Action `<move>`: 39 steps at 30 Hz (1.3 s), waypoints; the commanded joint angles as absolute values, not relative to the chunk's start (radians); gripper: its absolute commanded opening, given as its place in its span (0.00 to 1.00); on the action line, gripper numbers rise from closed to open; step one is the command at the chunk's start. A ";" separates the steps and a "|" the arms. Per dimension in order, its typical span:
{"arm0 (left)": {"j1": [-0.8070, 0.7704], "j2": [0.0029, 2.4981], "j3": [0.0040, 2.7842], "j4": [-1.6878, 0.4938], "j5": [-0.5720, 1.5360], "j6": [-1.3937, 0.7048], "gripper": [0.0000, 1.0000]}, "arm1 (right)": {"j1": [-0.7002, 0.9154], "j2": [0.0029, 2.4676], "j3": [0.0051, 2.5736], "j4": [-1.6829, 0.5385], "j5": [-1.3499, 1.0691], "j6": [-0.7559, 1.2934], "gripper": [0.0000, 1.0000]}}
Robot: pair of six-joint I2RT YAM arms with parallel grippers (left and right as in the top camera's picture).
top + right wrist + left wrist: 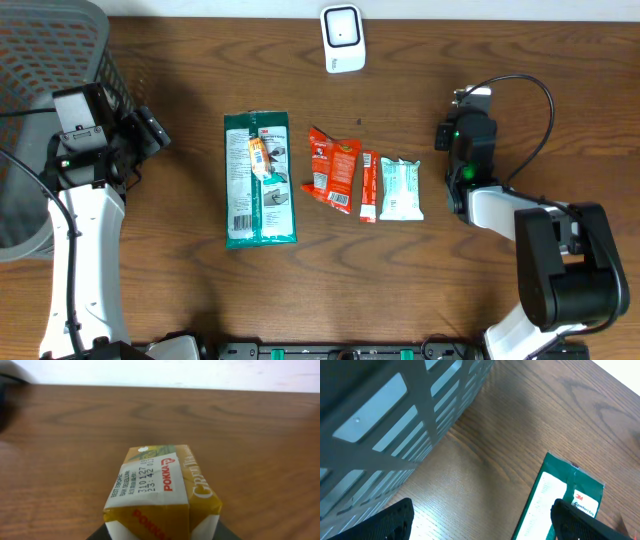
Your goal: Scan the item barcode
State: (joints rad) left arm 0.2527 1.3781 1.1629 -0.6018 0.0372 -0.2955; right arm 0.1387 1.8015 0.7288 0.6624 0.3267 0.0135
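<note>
The carton is up in the right tool, clenched on its lower end, over the right side of the desk. The scanner stands at the far edge, well apart from it.

The worry is the barcode. No barcode shows on the faces we can see, so I can't tell which side carries it. If the arm brings the carton across turned the wrong way, the scanner reads nothing. The hold could also be a problem: the tool seems to hold only one end, and a quick wrist roll could let the carton swivel or slip. Squeezing harder could dent a soft pack.

As for looks, it's a gold-and-white Pokka green tea carton. The folded end faces the right wrist camera, with a printed best-before date and red lettering. The edges look crisp, with no crushing that I can make out.

The left tool is spread wide and grasps nothing. It hangs by the basket, with the green pack just ahead of it. The red sachets and a white packet lie mid-desk, below the likely path to the scanner. A low sweep could clip them.
</note>
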 commanded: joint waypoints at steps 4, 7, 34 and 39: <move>0.262 1.362 1.177 -0.601 0.010 -0.302 0.88 | 0.149 1.676 0.718 0.561 0.379 0.041 0.01; 0.262 1.362 1.177 -0.601 0.010 -0.302 0.88 | 0.149 1.652 0.718 0.564 0.307 0.055 0.01; 0.262 1.362 1.177 -0.601 0.010 -0.302 0.88 | 0.125 1.852 0.718 1.053 0.028 0.049 0.01; 0.262 1.362 1.177 -0.601 0.010 -0.302 0.88 | 0.124 1.897 0.718 1.072 0.023 0.052 0.01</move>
